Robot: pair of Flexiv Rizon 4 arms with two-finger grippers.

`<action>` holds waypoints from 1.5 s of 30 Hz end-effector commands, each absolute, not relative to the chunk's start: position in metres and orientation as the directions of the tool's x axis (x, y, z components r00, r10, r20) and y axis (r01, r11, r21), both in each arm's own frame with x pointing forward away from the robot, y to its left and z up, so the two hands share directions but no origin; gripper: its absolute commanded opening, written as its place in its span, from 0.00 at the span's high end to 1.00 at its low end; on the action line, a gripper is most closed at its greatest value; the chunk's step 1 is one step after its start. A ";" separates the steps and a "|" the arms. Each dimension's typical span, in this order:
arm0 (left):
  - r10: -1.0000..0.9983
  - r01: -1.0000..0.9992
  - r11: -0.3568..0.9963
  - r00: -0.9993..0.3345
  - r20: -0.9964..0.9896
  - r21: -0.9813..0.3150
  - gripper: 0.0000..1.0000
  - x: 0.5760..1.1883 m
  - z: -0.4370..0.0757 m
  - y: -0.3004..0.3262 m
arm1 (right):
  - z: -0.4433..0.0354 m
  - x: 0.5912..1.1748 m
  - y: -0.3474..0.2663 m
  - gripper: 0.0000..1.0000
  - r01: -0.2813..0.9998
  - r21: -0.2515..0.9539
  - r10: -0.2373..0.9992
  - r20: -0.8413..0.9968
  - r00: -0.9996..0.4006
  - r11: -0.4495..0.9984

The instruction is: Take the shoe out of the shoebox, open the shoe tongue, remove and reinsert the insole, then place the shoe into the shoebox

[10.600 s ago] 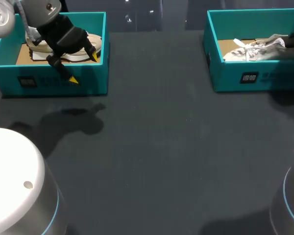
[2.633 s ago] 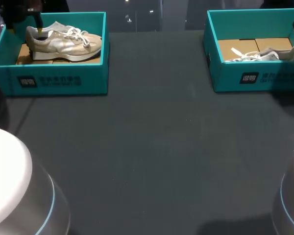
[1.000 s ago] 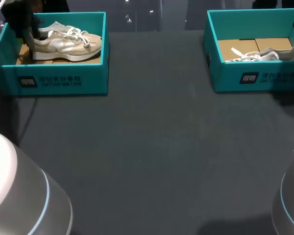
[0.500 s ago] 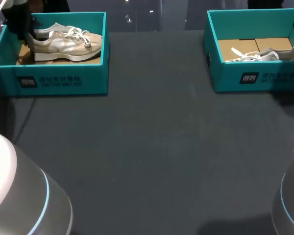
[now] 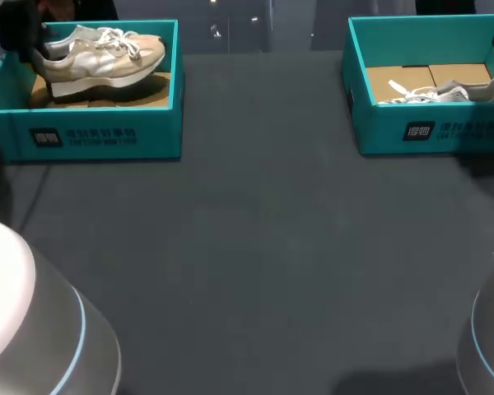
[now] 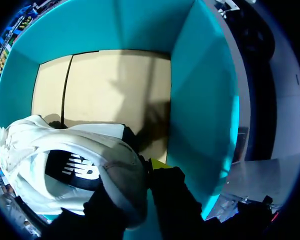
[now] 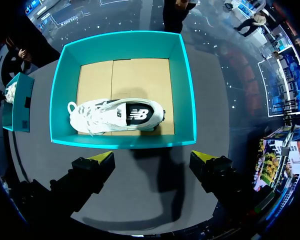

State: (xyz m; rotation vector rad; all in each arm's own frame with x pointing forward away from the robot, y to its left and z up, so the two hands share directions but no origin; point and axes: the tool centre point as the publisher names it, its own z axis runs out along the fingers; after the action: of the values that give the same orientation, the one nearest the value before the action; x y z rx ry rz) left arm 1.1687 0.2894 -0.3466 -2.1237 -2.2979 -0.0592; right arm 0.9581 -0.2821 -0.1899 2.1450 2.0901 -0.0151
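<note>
Dark and grey, the table [image 5: 255,247] is carrying two blue-green boxes at its far edge, well apart from each other. My left fingers [image 6: 159,163] are pinching the heel of the beige shoe [image 5: 99,53] from two sides, so they are holding it tight. The beige shoe is hanging tilted, toe up, just above the brown floor of the left shoebox [image 5: 107,136]; it is not out past the walls yet. My right fingers [image 7: 101,157] are spread wide and holding nothing. They are hovering above the near wall of the right shoebox [image 7: 122,141], where a white shoe [image 7: 115,115] is standing on its sole.

I think the first step is going on: taking the shoe out of its box. The next move is asking for a lift high enough for the sole to clear the box wall. Then the shoe needs carrying over the bare table and setting down flat. The grip is only on the heel, so the shoe may swing or slip.
</note>
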 end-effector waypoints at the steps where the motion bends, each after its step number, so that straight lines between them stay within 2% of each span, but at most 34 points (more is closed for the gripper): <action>1: 0.997 0.997 0.075 -0.076 0.030 0.027 1.00 1.160 -0.332 0.292 | -0.190 0.957 -0.282 0.00 0.995 0.100 0.993 -0.110 0.032 -0.021; 23: 0.992 0.991 0.110 -0.115 0.059 0.076 1.00 1.138 -0.213 0.291 | -0.190 0.957 -0.282 0.00 0.995 0.100 0.993 -0.110 0.032 -0.021; 36: 0.991 0.989 0.078 -0.092 0.102 0.127 1.00 1.091 -0.116 0.288 | -0.190 0.957 -0.282 0.00 0.995 0.100 0.993 -0.110 0.032 -0.021; 45: 0.987 0.980 0.039 -0.068 0.144 0.193 1.00 1.039 -0.088 0.265 | -0.190 0.957 -0.282 0.00 0.995 0.100 0.993 -0.110 0.032 -0.021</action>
State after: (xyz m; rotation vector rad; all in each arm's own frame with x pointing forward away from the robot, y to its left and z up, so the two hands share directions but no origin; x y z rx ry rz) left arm 1.0846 0.2766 -0.1063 -2.1295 -2.2574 -0.2461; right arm 0.9581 -0.2820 -0.1898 2.1449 2.0901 -0.0151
